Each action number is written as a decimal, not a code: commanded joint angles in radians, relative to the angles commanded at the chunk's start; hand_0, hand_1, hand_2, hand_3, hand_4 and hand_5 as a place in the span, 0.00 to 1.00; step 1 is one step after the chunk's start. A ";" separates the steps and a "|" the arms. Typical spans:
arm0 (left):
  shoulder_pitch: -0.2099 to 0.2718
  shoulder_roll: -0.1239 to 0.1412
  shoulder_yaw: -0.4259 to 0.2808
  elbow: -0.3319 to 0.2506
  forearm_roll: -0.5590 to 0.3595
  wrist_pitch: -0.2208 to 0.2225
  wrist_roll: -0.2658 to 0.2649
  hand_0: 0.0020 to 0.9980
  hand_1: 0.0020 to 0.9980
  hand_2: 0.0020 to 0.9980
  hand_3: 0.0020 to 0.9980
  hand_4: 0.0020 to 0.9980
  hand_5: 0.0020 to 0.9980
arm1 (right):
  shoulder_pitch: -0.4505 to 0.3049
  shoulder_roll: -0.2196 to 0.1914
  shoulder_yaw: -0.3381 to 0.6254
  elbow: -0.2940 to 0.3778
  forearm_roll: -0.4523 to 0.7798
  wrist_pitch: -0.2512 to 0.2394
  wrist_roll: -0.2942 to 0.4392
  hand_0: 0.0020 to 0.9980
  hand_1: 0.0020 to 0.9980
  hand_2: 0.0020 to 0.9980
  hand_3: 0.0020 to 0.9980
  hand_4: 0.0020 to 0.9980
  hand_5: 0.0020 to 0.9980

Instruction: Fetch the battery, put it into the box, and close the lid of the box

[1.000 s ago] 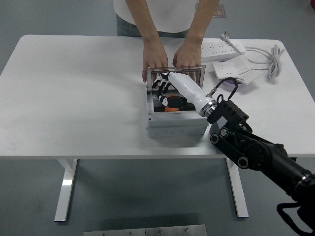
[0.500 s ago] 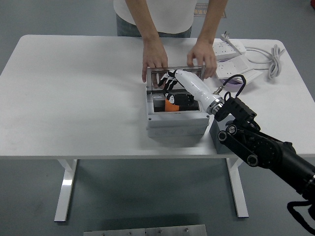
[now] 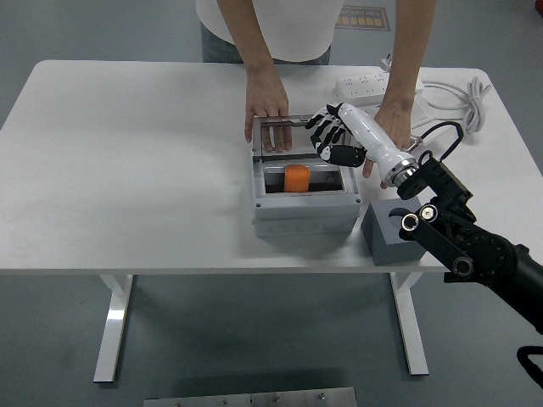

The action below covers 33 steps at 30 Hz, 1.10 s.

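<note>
Up and out comes our right hand (image 3: pixel 333 138), the white-shelled one with black finger joints: a second ago it was down inside the grey rectangular plastic box (image 3: pixel 304 207), and now it hangs above the box's far right corner, fingers loosely curled and holding nothing. We see the orange cylindrical battery (image 3: pixel 296 179) left behind, standing in the box's open compartment, below and to the left of our hand and clear of it. We also note the person's right-side hand (image 3: pixel 392 127) has slid away from the box rim toward the white power strip (image 3: pixel 366 85), and now sits just behind our white forearm. Their other hand (image 3: pixel 267 117) is flat on the grey hinged lid (image 3: pixel 282 135), which stands open at the box's far edge. Off to the right of the box, a dark grey block (image 3: pixel 392 234) rests on the white table (image 3: pixel 127 170), near our black arm. We have no sight of our left arm.
</note>
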 joint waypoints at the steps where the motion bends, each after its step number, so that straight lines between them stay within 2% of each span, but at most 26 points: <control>1: 0.000 0.001 -0.001 0.000 0.000 0.000 0.000 0.63 0.70 0.57 0.54 0.50 0.00 | 0.000 -0.001 -0.001 -0.001 0.003 0.000 0.000 0.10 0.26 0.36 0.41 0.58 0.02; 2: 0.000 0.001 -0.001 0.000 0.000 0.000 0.001 0.63 0.70 0.57 0.54 0.50 0.00 | -0.001 -0.001 -0.001 -0.002 0.005 -0.001 0.000 0.10 0.26 0.36 0.41 0.58 0.02; 3: 0.000 0.002 -0.001 0.000 0.000 0.000 0.000 0.63 0.70 0.57 0.54 0.50 0.00 | -0.001 -0.002 -0.004 -0.003 0.006 -0.002 0.000 0.03 0.20 0.29 0.38 0.46 0.02; 8: 0.002 0.002 -0.003 -0.001 0.001 -0.001 0.002 0.63 0.70 0.57 0.54 0.50 0.00 | -0.006 -0.002 -0.012 -0.002 0.007 -0.008 -0.002 0.03 0.20 0.29 0.38 0.46 0.02; 9: 0.003 0.002 -0.004 -0.001 0.002 -0.001 0.003 0.63 0.70 0.57 0.54 0.50 0.00 | -0.006 -0.002 -0.013 0.000 0.008 -0.008 -0.002 0.00 0.14 0.21 0.31 0.14 0.04; 14: 0.007 0.000 -0.005 -0.001 0.000 -0.001 0.004 0.63 0.70 0.57 0.54 0.50 0.00 | -0.014 -0.013 -0.008 0.020 0.008 -0.003 -0.010 0.00 0.14 0.21 0.31 0.14 0.04; 15: 0.007 0.000 -0.005 -0.001 -0.001 -0.001 0.004 0.63 0.70 0.57 0.54 0.50 0.00 | -0.017 -0.017 -0.003 0.029 0.007 -0.002 -0.014 0.00 0.12 0.19 0.28 0.04 0.00; 25: 0.009 -0.002 -0.009 -0.002 0.002 -0.001 0.009 0.63 0.70 0.57 0.54 0.50 0.00 | -0.007 -0.074 0.115 0.155 -0.012 0.004 -0.057 0.00 0.11 0.18 0.28 0.01 0.00; 33: 0.007 -0.005 -0.013 -0.003 0.009 -0.003 0.013 0.63 0.70 0.57 0.54 0.50 0.00 | 0.013 -0.065 0.167 0.187 0.000 -0.007 -0.061 0.00 0.11 0.18 0.28 0.02 0.00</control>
